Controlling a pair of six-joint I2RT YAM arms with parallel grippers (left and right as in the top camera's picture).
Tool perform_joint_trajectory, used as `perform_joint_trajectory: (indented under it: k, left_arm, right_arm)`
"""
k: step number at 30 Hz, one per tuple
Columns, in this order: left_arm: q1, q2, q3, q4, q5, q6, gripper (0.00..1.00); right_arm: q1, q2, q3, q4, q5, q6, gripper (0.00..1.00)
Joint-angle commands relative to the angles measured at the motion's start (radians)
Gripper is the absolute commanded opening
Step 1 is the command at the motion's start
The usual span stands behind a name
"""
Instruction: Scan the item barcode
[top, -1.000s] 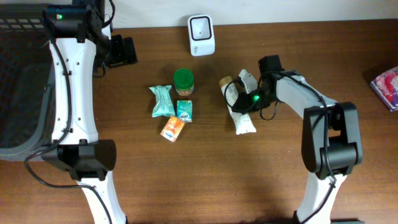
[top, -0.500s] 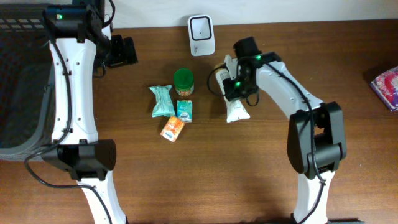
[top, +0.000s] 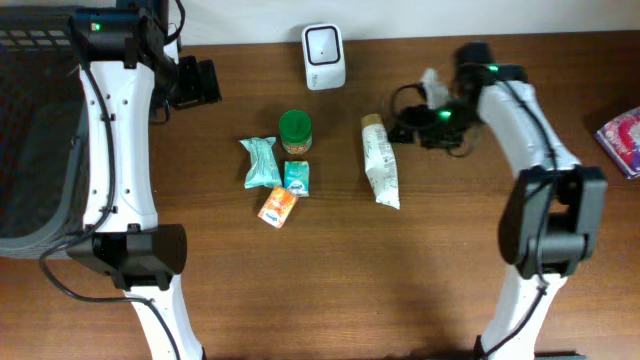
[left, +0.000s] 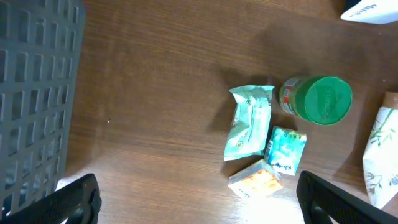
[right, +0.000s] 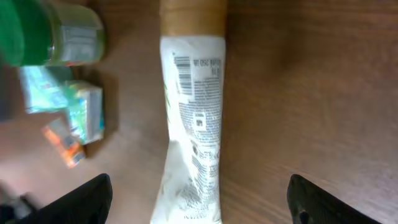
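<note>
Overhead, the lower half of the frame is bare wood with only the arm bases. Moving up, the orange packet (top: 278, 207), a teal packet (top: 260, 162) and the green-lidded jar (top: 295, 131) cluster left of centre.

The tube (top: 380, 162) lies flat just right of centre, apart from the jar. Its brown cap points to the top of the frame and its crimped end to the bottom. The barcode (right: 181, 65) faces up near the cap. The right claw (right: 200, 200) is spread wide over the tube with nothing in it. The left claw (left: 202, 202) is also spread wide and empty, in the upper left by the basket (top: 30, 120). The scanner (top: 324, 55) stands top centre, near the far table edge.

The tube looks light, soft and squeezable, probably slick, and stiffer at the cap. The best hold is likely across the body below the code, leaving the code uncovered.

There is open wood right of the tube and between the tube and the scanner. The jar crowds the left side. The pink pack (top: 622, 140) at the right edge is well apart.
</note>
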Motion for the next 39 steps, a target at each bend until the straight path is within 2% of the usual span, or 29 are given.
perform_joint_trajectory:
  k: [1,3,6,11,12,13,17,19,21,25,26,30,33,39]
  left_arm:
    - [0.002,-0.017,0.006,-0.002,-0.006,0.012,0.99]
    - [0.002,-0.017,0.006,-0.002,-0.006,0.012,0.99]
    - [0.002,-0.017,0.006,-0.002,-0.006,0.012,0.99]
    - [0.002,-0.017,0.006,-0.002,-0.006,0.012,0.99]
    - [0.002,-0.017,0.006,-0.002,-0.006,0.012,0.99]
    - [0.002,-0.017,0.006,-0.002,-0.006,0.012,0.99]
    - [0.002,-0.017,0.006,-0.002,-0.006,0.012,0.99]
    - [0.002,-0.017,0.006,-0.002,-0.006,0.012,0.99]
    - [0.002,-0.017,0.006,-0.002,-0.006,0.012,0.99]
    - [0.002,-0.017,0.006,-0.001,-0.006,0.012,0.99]
    - [0.002,-0.017,0.006,-0.002,-0.006,0.012,0.99]
    - [0.002,-0.017,0.006,-0.002,-0.006,0.012,0.99]
    - [0.002,-0.017,0.006,-0.002,-0.006,0.012,0.99]
    - [0.002,-0.017,0.006,-0.002,-0.006,0.012,0.99]
  right_arm:
    - [-0.068,0.011,-0.136,0.035,-0.261,-0.141,0.8]
    - [-0.082,0.013,-0.246,0.124,-0.306,-0.141,0.68]
    - [-0.051,0.013,-0.382,0.287,-0.344,-0.14,0.66]
    - [0.043,0.013,-0.431,0.46,-0.333,-0.098,0.56]
    - [0.069,0.013,-0.431,0.484,-0.332,-0.098,0.25]
    - [0.083,0.013,-0.43,0.495,-0.333,-0.098,0.04]
    - [0.096,-0.006,-0.395,0.499,-0.479,-0.088,0.04]
    - [0.098,-0.06,-0.357,0.501,-0.593,-0.167,0.04]
    - [0.106,-0.137,-0.317,0.501,-0.595,-0.227,0.04]
    - [0.128,-0.287,-0.301,0.512,-0.594,-0.255,0.04]
    - [0.135,-0.311,-0.301,0.511,-0.581,-0.259,0.04]
    - [0.289,-0.438,-0.301,0.492,-0.163,-0.256,0.04]
    - [0.347,-0.446,-0.301,0.534,-0.047,-0.167,0.04]
    - [0.294,-0.446,-0.301,0.57,-0.174,-0.04,0.04]
